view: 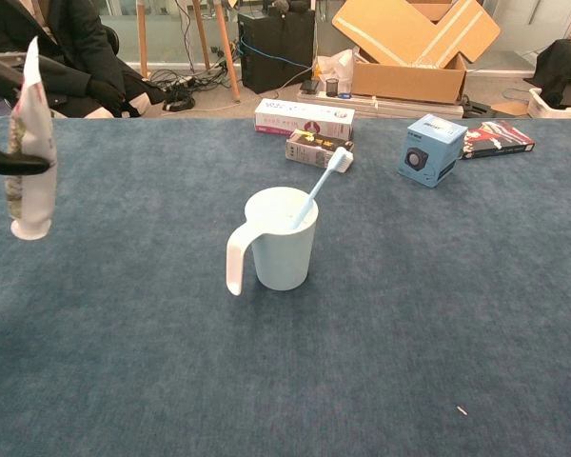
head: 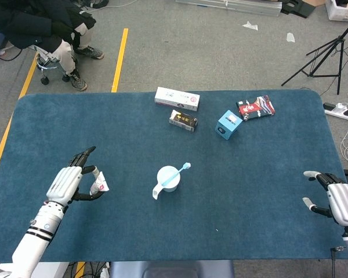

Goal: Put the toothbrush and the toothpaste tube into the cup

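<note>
A pale cup (head: pixel 167 179) (view: pixel 282 240) with a handle stands mid-table. The light blue toothbrush (head: pixel 180 170) (view: pixel 322 181) leans inside it, head up to the right. My left hand (head: pixel 71 183) is left of the cup and holds the white toothpaste tube (head: pixel 100 185) (view: pixel 29 152) above the table; in the chest view the tube hangs upright, cap down, with dark fingertips (view: pixel 9 162) pinching it. My right hand (head: pixel 340 201) hovers above the table's right edge, fingers apart, holding nothing.
At the back of the blue table (head: pixel 255 168) lie a white box (head: pixel 177 98), a small dark box (head: pixel 182 120), a blue cube box (head: pixel 228 124) and a red-black packet (head: pixel 256 108). A seated person (head: pixel 40 23) is beyond the far left corner.
</note>
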Motion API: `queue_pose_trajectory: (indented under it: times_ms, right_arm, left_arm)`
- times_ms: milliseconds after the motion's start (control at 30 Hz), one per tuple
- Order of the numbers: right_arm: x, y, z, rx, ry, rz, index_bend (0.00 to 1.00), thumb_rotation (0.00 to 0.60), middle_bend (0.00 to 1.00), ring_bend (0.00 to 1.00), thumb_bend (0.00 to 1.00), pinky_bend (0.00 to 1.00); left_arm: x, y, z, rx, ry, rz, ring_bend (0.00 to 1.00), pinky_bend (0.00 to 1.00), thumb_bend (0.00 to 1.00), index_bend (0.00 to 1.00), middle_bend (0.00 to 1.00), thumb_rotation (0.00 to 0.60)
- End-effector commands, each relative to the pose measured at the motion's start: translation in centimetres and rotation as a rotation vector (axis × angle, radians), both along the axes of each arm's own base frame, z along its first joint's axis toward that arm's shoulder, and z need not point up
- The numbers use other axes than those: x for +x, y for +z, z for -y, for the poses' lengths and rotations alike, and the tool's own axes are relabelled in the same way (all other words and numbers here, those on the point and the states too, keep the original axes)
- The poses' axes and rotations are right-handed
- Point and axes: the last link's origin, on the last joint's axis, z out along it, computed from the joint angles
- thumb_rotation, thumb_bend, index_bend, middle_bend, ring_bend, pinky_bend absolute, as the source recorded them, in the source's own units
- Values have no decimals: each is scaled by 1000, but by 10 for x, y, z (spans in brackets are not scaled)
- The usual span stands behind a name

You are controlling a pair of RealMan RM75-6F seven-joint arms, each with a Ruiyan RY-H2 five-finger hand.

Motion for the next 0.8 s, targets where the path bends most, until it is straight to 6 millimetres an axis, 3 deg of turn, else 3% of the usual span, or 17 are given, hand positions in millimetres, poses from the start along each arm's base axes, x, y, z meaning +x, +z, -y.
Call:
queue_pose_trajectory:
  times_ms: [33,533,800]
  right_arm:
    - [0,0,0,-1,1,1,333,600,415,336,157,473]
    - [0,4,-2,-5,10,12,333,600,415,336,158,473]
    - [0,5,-2,-8,11,19,333,600,415,336,158,473]
  left_arm:
    - [19,-4,-3,-16,-41,20,0,0,395,594,10,600]
    - [83,-27,-14,-88,-139,99,0,0,395,598,13,600]
    - [105,-40,-31,-65,-156,123,0,0,396,598,14,600]
